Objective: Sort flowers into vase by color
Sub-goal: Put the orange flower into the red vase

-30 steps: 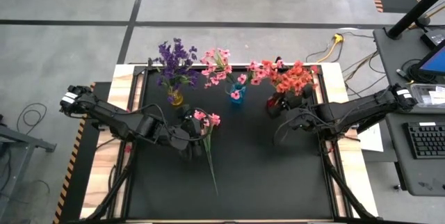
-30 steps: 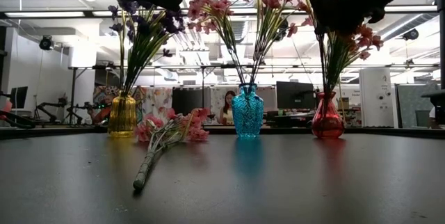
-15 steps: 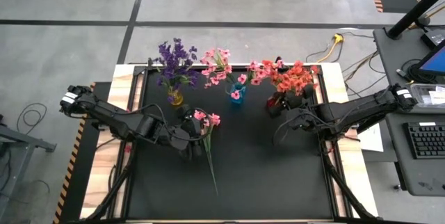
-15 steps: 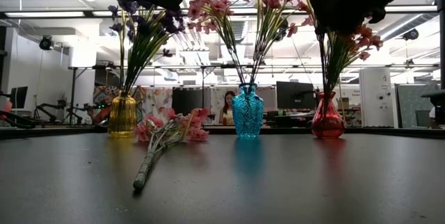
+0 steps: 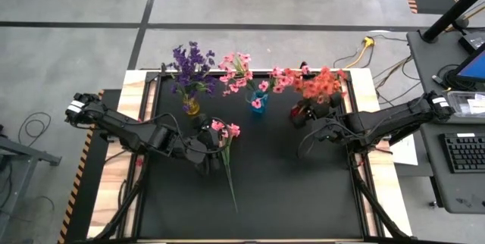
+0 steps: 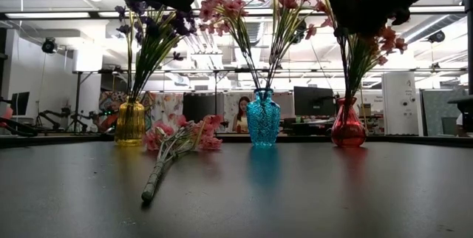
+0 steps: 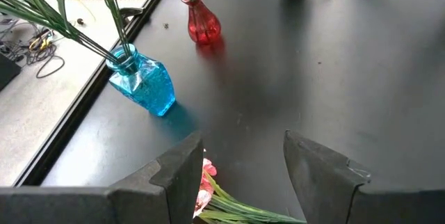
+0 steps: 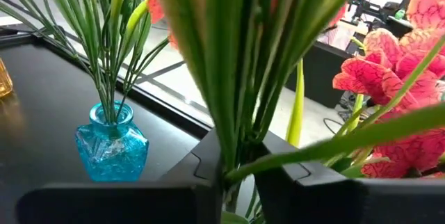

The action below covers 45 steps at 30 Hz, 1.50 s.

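Purple flowers stand in a yellow vase point(image 5: 190, 104), pink flowers in a blue vase point(image 5: 258, 101), and coral-red flowers point(image 5: 320, 85) in a red vase point(image 6: 348, 125), all in a row at the table's far side. One pink sprig point(image 5: 226, 151) lies flat on the black table, blossoms toward the far edge. My left gripper point(image 7: 243, 147) is open and high above this sprig's blossom end point(image 7: 207, 182), touching nothing. My right gripper point(image 8: 236, 172) is shut on the coral-red flowers' stems above the red vase. My right gripper pinches the bundle of green stems point(image 8: 233, 123) of the coral-red flowers between its two fingers, below the blossoms and above the vase's neck. The fingers come from the table's right side and lie across the stems. The stems stand upright with their lower ends in the red vase.
The three vases stand close together along the far edge. The near half of the black table point(image 5: 288, 191) holds only the sprig's stem end. Wooden borders and a metal frame edge the table; a desk with a keyboard point(image 5: 462, 153) stands to the right.
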Motion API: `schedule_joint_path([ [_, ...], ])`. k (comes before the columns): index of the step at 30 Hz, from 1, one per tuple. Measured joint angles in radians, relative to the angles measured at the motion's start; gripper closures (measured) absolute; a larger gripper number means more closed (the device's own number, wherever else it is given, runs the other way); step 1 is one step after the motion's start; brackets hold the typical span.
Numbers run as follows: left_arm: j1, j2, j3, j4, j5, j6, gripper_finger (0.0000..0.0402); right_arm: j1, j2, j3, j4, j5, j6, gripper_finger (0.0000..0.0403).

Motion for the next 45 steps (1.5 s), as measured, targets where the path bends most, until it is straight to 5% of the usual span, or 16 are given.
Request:
schedule_joint_path([
  [20,-0.001,0.0,0.0,-0.002,0.003,-0.009,0.0215,0.0,-0.001,0.022,-0.013,-0.089,0.023,0.0179],
  [27,-0.002,0.0,0.0,-0.018,0.006,-0.035,0.0215,0.0,0.0,0.082,-0.204,-0.142,0.164,0.013],
  [35,-0.003,0.0,-0.001,-0.02,0.006,-0.045,0.0215,0.0,0.0,0.15,-0.299,-0.181,0.228,0.0125],
  [45,-0.003,0.0,-0.001,-0.025,0.006,-0.045,0.0215,0.0,0.0,0.2,-0.333,-0.184,0.227,0.0179],
])
